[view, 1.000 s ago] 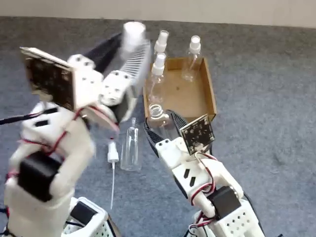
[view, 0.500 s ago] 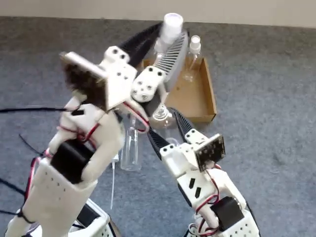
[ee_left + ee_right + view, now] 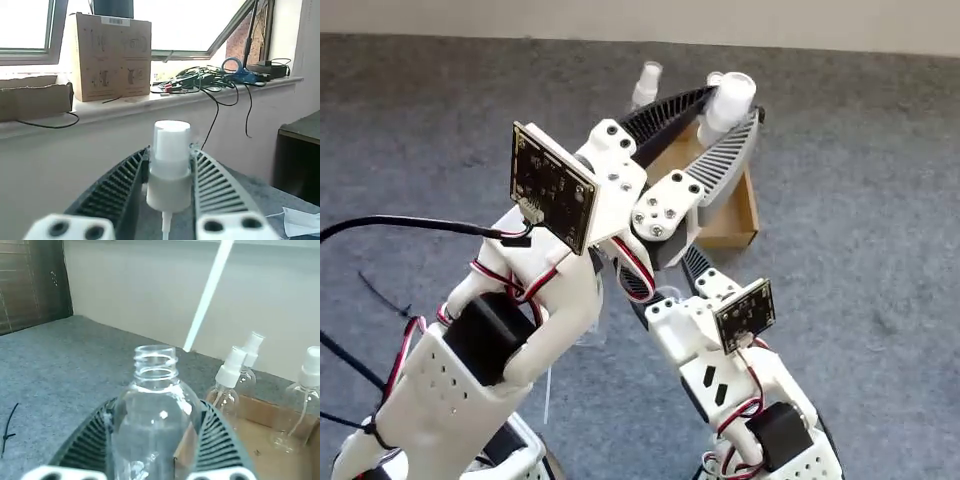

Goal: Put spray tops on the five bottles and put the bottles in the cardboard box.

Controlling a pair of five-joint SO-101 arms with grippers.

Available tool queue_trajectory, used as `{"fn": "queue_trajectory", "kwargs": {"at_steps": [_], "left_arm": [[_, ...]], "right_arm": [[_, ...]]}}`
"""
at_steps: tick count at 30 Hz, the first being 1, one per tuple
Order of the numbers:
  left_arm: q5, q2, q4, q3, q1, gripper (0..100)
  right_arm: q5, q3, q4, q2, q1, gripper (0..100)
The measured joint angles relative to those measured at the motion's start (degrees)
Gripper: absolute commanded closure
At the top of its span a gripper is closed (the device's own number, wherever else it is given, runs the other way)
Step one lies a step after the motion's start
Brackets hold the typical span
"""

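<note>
Two jaw sets, both clenched: left jaws grasp spray top (image 3: pixel 170 170), raised near box (image 3: pixel 745 225); right jaws grasp uncapped bottle (image 3: pixel 154 425). Three capped bottles (image 3: pixel 227 387) at box.

No word or number can be read. A carton (image 3: pixel 111 55) on the windowsill (image 3: pixel 125 106) carries a white barcode sticker (image 3: pixel 115 21) at its top edge and faint line drawings on its front, all too small to make out.

White spray top (image 3: pixel 170 170), tube down, held up by left jaws. Clear uncapped bottle (image 3: pixel 155 430) upright, gripped. Three capped bottles (image 3: pixel 227 390) upright at box.
</note>
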Motion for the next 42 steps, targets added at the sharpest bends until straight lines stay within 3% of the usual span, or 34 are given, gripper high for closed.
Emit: {"fn": "queue_trajectory", "kwargs": {"at_steps": [8, 24, 30, 42], "left_arm": [[0.0, 0.0, 0.0, 0.97, -3.52, 100], [0.0, 0.0, 0.0, 0.97, -1.76, 100], [0.0, 0.0, 0.0, 0.97, -1.58, 100], [0.0, 0.09, 0.0, 0.09, -1.67, 100]], "right_arm": [[0.0, 0.0, 0.0, 0.0, 2.2, 99.4], [0.0, 0.0, 0.0, 0.0, 2.2, 99.4], [-0.26, 0.09, -3.6, 0.0, 6.59, 99.4], [-3.43, 2.46, -4.4, -0.09, 6.95, 99.4]]}}
